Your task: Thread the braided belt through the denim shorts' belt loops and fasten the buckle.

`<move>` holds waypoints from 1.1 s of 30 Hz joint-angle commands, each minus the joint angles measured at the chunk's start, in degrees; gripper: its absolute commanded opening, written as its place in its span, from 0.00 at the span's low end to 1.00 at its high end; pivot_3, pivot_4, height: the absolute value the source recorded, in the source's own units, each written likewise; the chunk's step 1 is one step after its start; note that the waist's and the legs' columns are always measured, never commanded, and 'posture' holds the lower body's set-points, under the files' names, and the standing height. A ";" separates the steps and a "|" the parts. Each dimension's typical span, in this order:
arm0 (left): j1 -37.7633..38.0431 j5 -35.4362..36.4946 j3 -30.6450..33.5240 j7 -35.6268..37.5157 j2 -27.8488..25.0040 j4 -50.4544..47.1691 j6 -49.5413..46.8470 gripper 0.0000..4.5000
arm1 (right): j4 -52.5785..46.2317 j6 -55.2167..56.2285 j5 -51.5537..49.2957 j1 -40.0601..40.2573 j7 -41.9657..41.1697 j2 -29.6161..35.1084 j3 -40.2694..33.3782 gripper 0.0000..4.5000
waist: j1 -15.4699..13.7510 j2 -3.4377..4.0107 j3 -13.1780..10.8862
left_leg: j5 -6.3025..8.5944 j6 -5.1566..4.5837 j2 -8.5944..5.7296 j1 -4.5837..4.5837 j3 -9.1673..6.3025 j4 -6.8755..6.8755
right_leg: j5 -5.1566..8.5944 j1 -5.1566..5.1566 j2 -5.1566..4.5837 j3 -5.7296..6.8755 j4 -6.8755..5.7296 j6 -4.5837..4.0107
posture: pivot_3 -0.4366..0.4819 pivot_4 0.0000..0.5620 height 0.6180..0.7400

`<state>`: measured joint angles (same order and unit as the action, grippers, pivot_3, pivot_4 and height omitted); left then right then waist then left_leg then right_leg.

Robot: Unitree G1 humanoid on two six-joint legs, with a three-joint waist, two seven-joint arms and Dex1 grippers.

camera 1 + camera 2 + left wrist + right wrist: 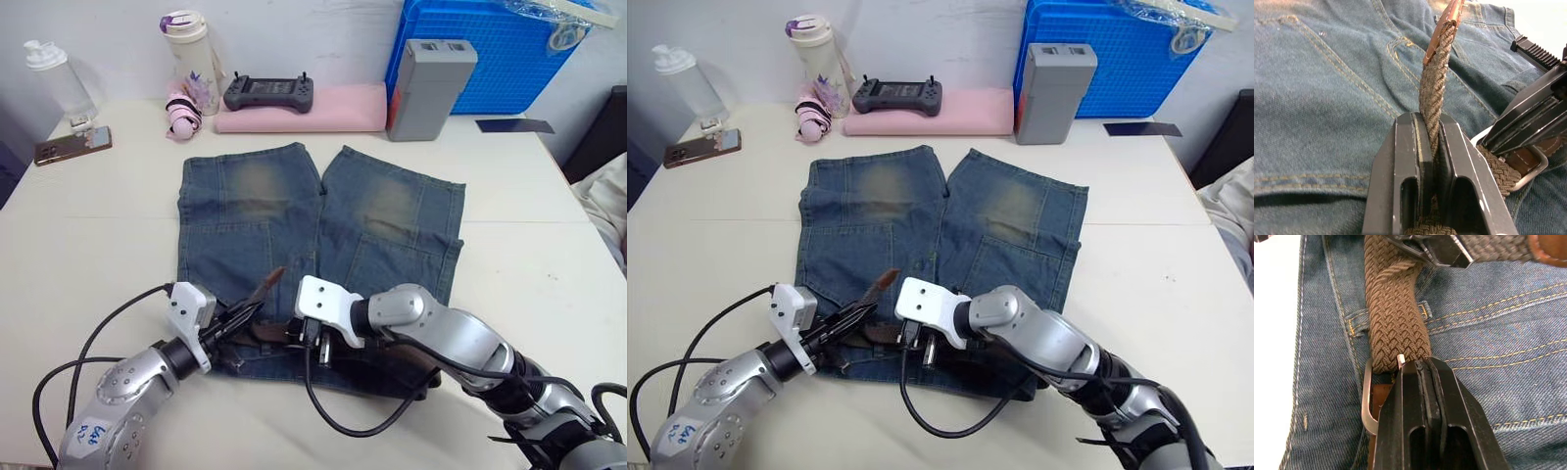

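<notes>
Braided belt (pixel 1396 323) — lying along the waistband of the denim shorts (pixel 323 220), passing through the buckle (pixel 1367 401) just beside a belt loop (pixel 1359 318). Left gripper (pixel 1432 147) is clamping the tip end upright, its long axis rising away from the fingers. Right gripper (pixel 1422 377) — fingers pressed together — is bearing on the buckle's prong.

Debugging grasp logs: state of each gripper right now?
Left gripper: shut on the braided belt, near its tan tip.
Right gripper: shut, fingertips at the buckle; whether it pinches anything cannot be told.
</notes>
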<state>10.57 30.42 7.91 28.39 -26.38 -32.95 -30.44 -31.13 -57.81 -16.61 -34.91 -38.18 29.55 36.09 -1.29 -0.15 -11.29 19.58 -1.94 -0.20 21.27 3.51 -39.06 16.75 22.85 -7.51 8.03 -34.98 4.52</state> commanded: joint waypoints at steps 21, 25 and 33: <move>-0.13 -1.06 -1.27 0.50 0.73 -0.66 1.19 0.00 | -3.65 -3.34 -1.83 1.15 -0.14 1.33 -2.09 0.02 | 0.03 0.04 -0.03 | 0.01 -0.01 0.00 0.02 0.00 0.01 | 0.00 0.00 0.00 0.00 0.04 0.00 | 0.48 0.27 0.77; -0.07 -1.07 -1.04 0.47 0.76 -0.61 1.22 0.00 | -3.12 -2.88 -0.94 1.53 -0.02 1.71 -0.61 0.02 | 0.04 0.04 -0.03 | 0.01 -0.01 0.00 0.02 0.00 0.01 | 0.00 0.00 0.00 0.01 0.04 0.00 | 0.48 0.27 0.77; -0.06 -1.23 -1.19 0.29 0.90 -0.76 1.37 0.00 | -1.56 -1.63 0.96 0.72 -0.77 1.94 1.41 0.02 | 0.08 0.04 -0.03 | 0.01 0.00 0.00 0.00 0.00 0.01 | 0.00 0.00 0.00 0.00 0.02 0.00 | 0.48 0.27 0.77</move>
<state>10.26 29.08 7.27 28.46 -25.76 -32.83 -29.99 -33.43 -59.03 -16.41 -34.44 -38.44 31.04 35.88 -1.21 -0.10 -11.32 19.60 -1.94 -0.19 21.26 3.51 -39.05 16.75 22.85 -7.51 8.03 -34.96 4.52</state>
